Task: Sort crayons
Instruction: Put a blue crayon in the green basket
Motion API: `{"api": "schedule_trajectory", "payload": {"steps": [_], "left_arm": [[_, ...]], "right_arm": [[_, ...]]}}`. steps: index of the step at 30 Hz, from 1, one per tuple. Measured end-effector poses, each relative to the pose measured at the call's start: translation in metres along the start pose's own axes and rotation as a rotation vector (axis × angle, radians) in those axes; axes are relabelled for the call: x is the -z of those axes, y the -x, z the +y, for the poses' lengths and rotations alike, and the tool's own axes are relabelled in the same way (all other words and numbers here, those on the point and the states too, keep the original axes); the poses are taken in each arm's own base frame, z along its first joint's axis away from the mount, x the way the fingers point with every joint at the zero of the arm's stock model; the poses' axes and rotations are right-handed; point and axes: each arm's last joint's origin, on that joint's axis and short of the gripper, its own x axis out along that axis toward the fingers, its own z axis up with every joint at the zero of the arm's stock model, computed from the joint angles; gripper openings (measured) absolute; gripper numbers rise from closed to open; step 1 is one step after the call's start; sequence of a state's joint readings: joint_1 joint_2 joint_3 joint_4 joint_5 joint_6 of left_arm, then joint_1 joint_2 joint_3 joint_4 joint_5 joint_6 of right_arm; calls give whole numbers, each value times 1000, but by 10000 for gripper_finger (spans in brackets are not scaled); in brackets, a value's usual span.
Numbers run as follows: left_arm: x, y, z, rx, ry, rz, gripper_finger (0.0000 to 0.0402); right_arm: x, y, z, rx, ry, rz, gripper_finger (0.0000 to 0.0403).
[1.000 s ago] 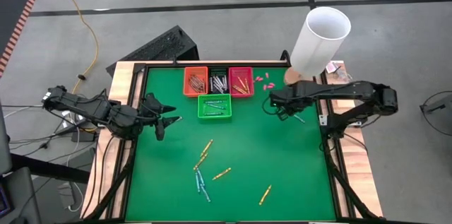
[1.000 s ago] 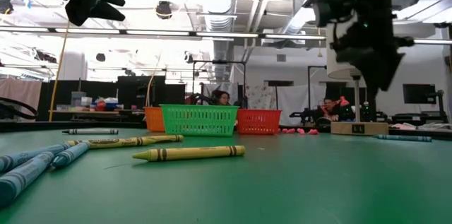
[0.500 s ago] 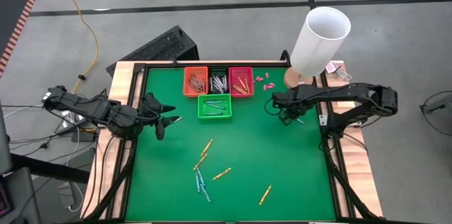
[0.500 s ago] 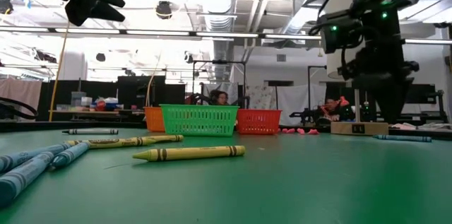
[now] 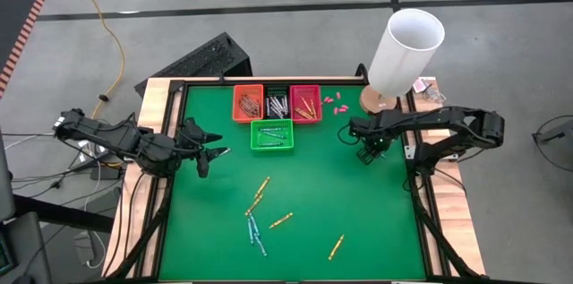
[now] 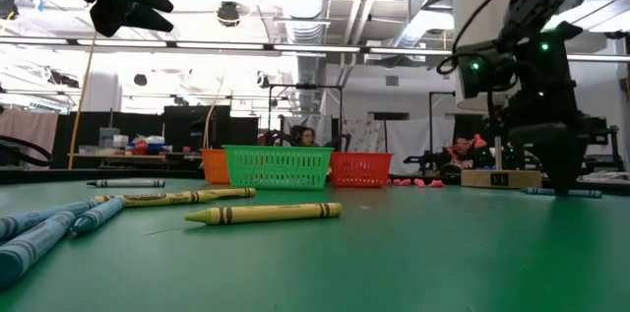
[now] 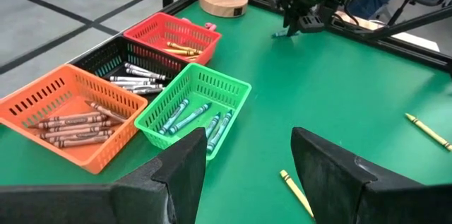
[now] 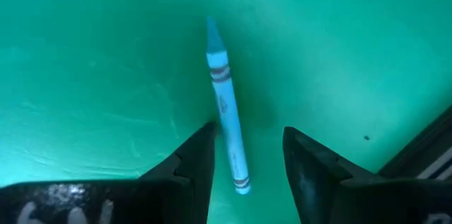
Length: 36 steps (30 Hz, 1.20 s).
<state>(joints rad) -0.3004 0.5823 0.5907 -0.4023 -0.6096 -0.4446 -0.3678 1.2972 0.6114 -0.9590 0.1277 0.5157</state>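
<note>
Right gripper lowered over a blue crayon near the right edge of the tabletop, to the right of the green basket.

The right gripper (image 8: 244,157) stands with its fingers parted to either side of a blue crayon (image 8: 226,107) lying flat on the green tabletop (image 5: 358,212), not closed on it. The left gripper (image 7: 247,174) hangs with its fingers spread wide and empty, to the left of the green basket (image 5: 271,136). That basket holds blue crayons; just behind it sit an orange basket (image 5: 248,103), a black basket (image 5: 277,103) and a red basket (image 5: 305,103), each with crayons inside. Loose crayons (image 5: 260,203), yellow and blue, lie scattered in front of the green basket, well apart from it.
</note>
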Motion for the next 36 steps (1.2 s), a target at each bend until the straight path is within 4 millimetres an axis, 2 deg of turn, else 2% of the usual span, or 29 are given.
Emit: {"api": "schedule_trajectory", "payload": {"steps": [5,8,21,29,36], "left_arm": [[0,0,0,-1,0,0,197],[0,0,0,-5,0,-2,197],[0,0,0,-5,1,-2,197],[0,0,0,-4,4,-2,197],[0,0,0,-4,4,-2,197]], "right_arm": [[0,-3,1,-40,1,5,160],[0,-3,1,-46,-10,9,144],[1,-2,5,-59,10,3,9],[1,0,12,-71,38,-29,5],[-10,17,24,-135,53,-120,3]]}}
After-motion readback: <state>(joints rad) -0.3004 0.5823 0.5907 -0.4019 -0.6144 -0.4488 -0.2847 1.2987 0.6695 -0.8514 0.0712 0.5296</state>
